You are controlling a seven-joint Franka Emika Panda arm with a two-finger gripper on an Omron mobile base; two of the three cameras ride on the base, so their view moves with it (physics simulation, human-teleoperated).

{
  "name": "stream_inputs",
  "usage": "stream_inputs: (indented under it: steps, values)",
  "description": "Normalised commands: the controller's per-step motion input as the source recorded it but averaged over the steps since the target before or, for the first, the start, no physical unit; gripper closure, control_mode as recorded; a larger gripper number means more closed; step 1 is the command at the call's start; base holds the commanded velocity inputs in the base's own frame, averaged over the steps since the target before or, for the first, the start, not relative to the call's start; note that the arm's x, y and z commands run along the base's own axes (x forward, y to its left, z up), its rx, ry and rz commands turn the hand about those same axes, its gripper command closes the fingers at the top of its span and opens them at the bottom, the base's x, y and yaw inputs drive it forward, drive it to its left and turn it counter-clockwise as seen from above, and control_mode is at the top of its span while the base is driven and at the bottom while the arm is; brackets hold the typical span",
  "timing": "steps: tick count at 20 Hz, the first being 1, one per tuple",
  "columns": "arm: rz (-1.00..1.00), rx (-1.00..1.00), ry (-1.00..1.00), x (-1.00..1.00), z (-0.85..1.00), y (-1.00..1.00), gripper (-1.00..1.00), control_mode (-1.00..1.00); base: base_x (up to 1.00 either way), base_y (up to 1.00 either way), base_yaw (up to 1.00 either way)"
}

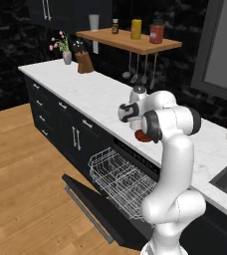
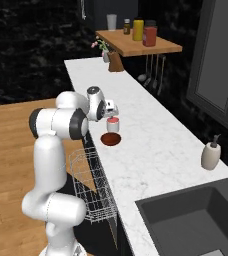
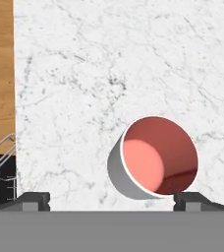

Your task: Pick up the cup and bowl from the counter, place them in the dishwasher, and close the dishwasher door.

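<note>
Hovering above the cup (image 3: pixel 153 157) with gripper (image 3: pixel 111 199) spread wide, grasping nothing. Cup upright on the counter (image 2: pixel 151 130), just beside the bowl (image 2: pixel 111 139), near the front edge over the open dishwasher (image 1: pixel 120 182).

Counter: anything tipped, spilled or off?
Nothing stands out. Cup and bowl sit upright on the counter, no spills. Dishwasher door is down, rack pulled out, as the task needs.

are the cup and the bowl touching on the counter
Apart. The right base view shows the cup standing just beyond the bowl, with a thin strip of white counter between them.
</note>
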Motion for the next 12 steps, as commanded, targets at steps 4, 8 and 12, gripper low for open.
stream_inputs:
  steps: [4,8,12]
  values:
    - [0.00,0.00,0.00,0.23,-0.15,-0.09,-1.00,-1.00,0.00,0.00,0.00]
    - [0.00,0.00,0.00,0.30,-0.11,-0.24,-1.00,-1.00,0.00,0.00,0.00]
    - [0.00,0.00,0.00,0.23,-0.19,-0.19,-1.00,-1.00,0.00,0.00,0.00]
